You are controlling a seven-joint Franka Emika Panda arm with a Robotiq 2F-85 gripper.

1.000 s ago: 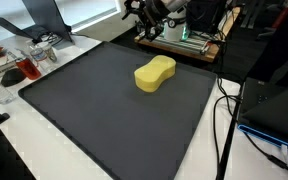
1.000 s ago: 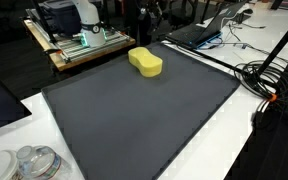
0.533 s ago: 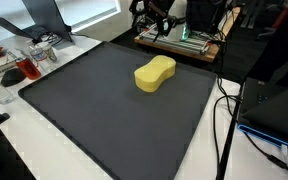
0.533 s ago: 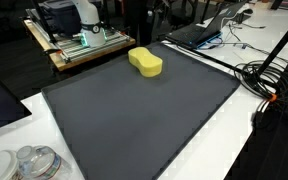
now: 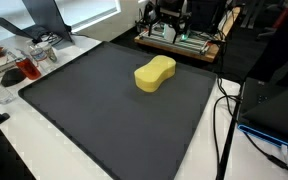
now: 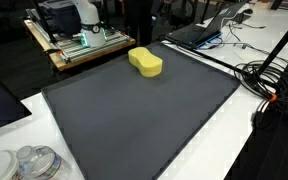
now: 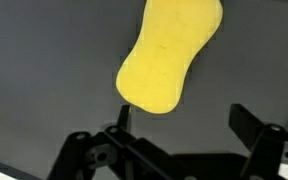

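A yellow peanut-shaped sponge [image 5: 155, 73] lies on a large black mat [image 5: 104, 125] toward its far edge; it shows in both exterior views [image 6: 145, 62]. My gripper [image 5: 158, 14] hangs high above the mat's far edge, behind the sponge and apart from it. In the wrist view the sponge [image 7: 172, 55] fills the upper middle, beyond the fingers. The gripper [image 7: 184, 122] is open and empty, with bare mat [image 7: 44, 90] between its two dark fingers [image 7: 247, 122].
A wooden platform with a green-lit device [image 5: 180, 38] stands behind the mat [image 6: 79, 45]. Plastic containers and a red item [image 5: 24, 66] sit at one side. Laptops [image 6: 199, 30] and cables [image 6: 272, 82] lie along the other side.
The gripper and arm have shifted to the right along the top of the exterior view. The sponge has not moved.
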